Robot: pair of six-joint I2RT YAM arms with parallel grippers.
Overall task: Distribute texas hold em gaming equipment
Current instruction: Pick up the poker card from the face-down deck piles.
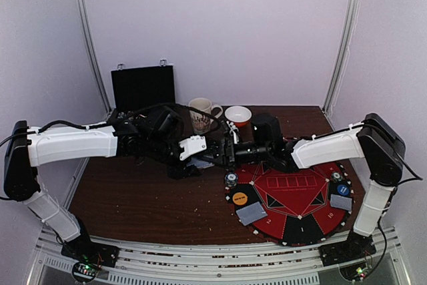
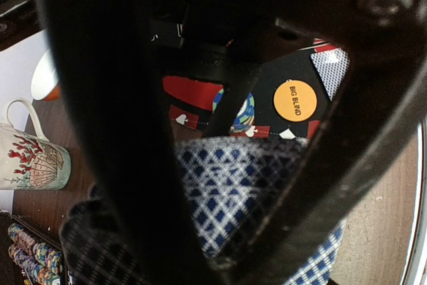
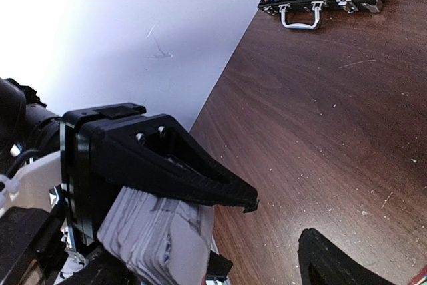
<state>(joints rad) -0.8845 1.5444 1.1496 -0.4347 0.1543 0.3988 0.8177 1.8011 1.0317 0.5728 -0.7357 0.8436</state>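
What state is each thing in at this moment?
left end effector, shut on card deck
right end effector, open, empty
black case, lid open
mug, upright
bowl, upright
orange button disc, lying flat on mat

The setting is presenting as a robotics test cell rather than a home. Plain white panels (image 1: 220,31) are enclosing a brown wooden table (image 1: 133,198) on three sides, with metal corner posts (image 1: 90,38) running up the back. Slotted aluminium rails (image 1: 213,258) are spanning the near edge and carrying two robot arm bases (image 1: 90,253), where small green indicator lights (image 1: 85,270) are glowing
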